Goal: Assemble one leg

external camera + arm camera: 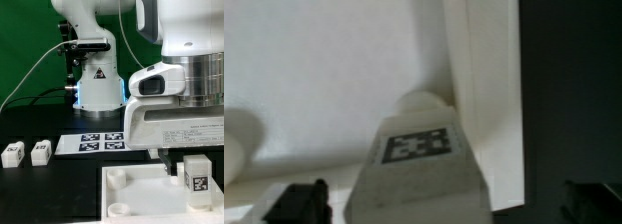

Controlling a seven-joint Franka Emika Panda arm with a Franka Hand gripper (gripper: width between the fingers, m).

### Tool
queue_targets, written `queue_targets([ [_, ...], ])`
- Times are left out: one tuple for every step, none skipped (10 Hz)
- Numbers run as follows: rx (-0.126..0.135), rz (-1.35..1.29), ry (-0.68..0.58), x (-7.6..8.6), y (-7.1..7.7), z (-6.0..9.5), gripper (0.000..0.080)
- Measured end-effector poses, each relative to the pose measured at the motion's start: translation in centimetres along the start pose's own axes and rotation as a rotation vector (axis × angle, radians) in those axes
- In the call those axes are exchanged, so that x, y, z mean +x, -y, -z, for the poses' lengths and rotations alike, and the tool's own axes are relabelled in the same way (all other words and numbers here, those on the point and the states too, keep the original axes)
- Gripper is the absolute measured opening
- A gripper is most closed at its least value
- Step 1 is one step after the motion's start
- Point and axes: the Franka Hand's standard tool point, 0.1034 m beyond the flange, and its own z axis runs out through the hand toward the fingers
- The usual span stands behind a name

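Just fiducial tag [416, 146], leg [413, 188] between parted jaws

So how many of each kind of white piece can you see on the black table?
Small white blocky legs with square tags: 3
Large white square top with round corner sockets: 1
Flat white marker board printed with tags: 1
Total: 5

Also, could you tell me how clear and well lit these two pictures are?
Exterior view: fairly sharp, high contrast, the white top glaring against the black table. Wrist view: soft and blurred throughout, the tag on the leg fuzzy-edged.
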Motion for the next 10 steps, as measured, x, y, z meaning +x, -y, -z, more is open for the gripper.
queue_targets([
  [-0.001,0.006,0.0,0.01,-0.09,-0.06,0.0515],
  [0.003,-0.046,0.002,-0.03,-0.01,-0.09,0.0515],
  [0.006,-0.163,0.004,-0.08,0.09,-0.12,0.0377],
  [0.006,-0.219,0.004,-0.06,0.05,-0.13,0.0294],
  [0.008,-0.338,0.006,-0.03,0.02,-0.13,0.0294],
  [0.006,-0.466,0.019,0.42,-0.12,0.06,0.0294],
  [0.005,-0.607,0.038,0.66,-0.17,0.09,0.0294],
  [0.0,-0.763,0.047,0.76,-0.16,0.03,0.0294],
  [0.002,-0.953,0.046,0.82,-0.21,-0.21,0.0294],
  [0.014,-1.123,0.033,0.76,-0.27,-0.36,0.0294],
])
